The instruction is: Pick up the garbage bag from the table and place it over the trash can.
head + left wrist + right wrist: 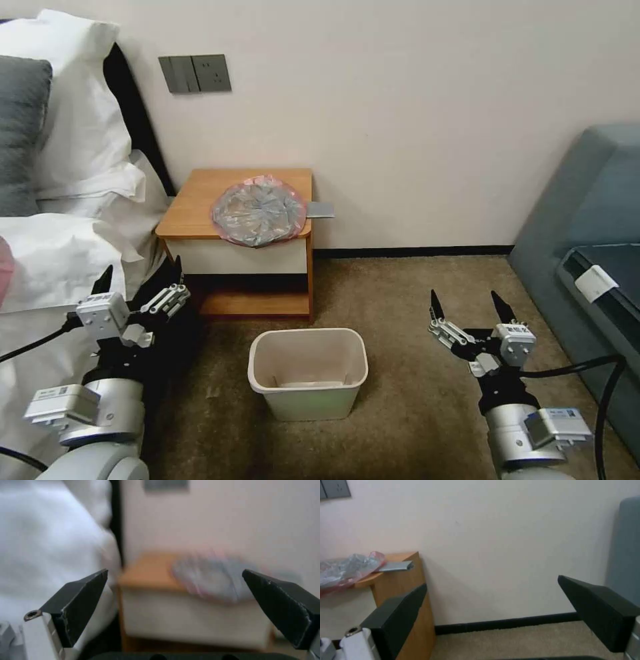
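Noted garbage bag [259, 211] lying crumpled and flat on the table [193, 207], toward its right front corner, with one edge draped slightly over the front lip. Found trash can [308, 373] standing on the carpet in front of and below the table, well apart from the bag and open at the top. Observed left gripper [141, 280] low beside the bed, fingers spread wide, holding nothing, pointed toward the table. Observed right gripper [467, 308] low over the carpet to the right of the trash can, likewise spread wide and empty. Judged pickup not yet begun. Recommended approaching the overhanging pinkish rim rather than the flat middle, pinching a single layer of film, and lifting slowly to prevent slippage.
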